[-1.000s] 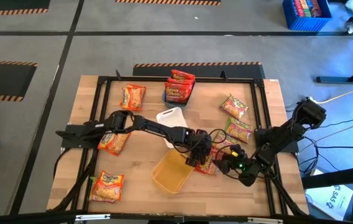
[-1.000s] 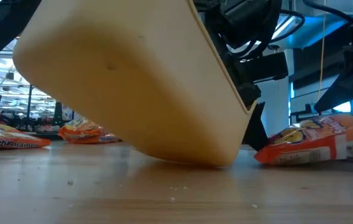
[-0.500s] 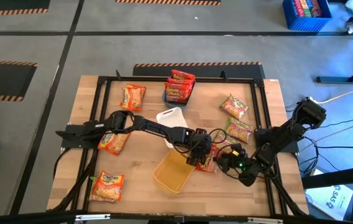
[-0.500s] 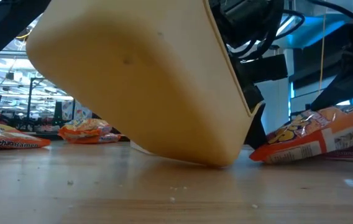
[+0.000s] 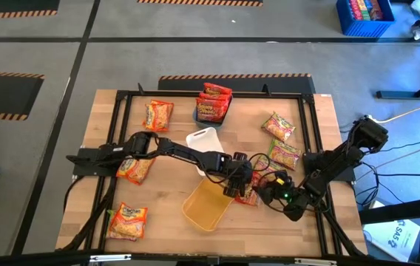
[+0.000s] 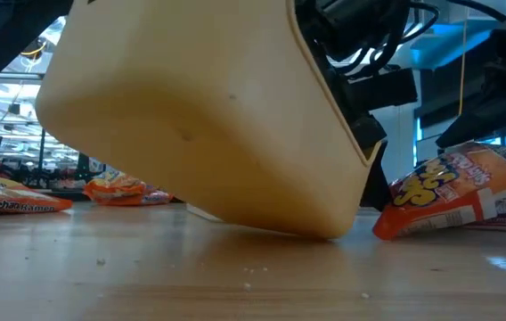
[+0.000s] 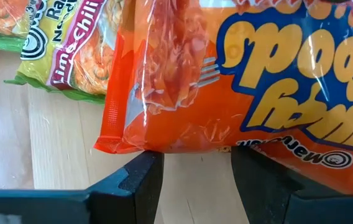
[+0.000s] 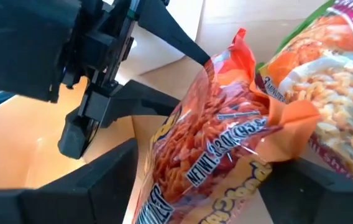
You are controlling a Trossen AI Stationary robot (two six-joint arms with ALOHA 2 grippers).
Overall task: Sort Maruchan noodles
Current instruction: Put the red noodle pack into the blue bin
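Even, diffuse overhead lighting fills the high view; the wooden table [image 5: 173, 185] is uniformly bright and the arms cast only faint, soft shadows. The low view is backlit: bright blue-white room lights lie behind the scene, leaving the arms as dark silhouettes, while the near yellow tray [image 6: 199, 116] is slightly soft and shades darker toward its underside, with a thin shadow where it meets the wood. In the left wrist view the orange packet [image 7: 238, 81] is well lit, its crinkled plastic carrying small specular glints. In the right wrist view the nearest dark fingers [image 8: 71, 186] are blurred, and the background wood is overexposed.
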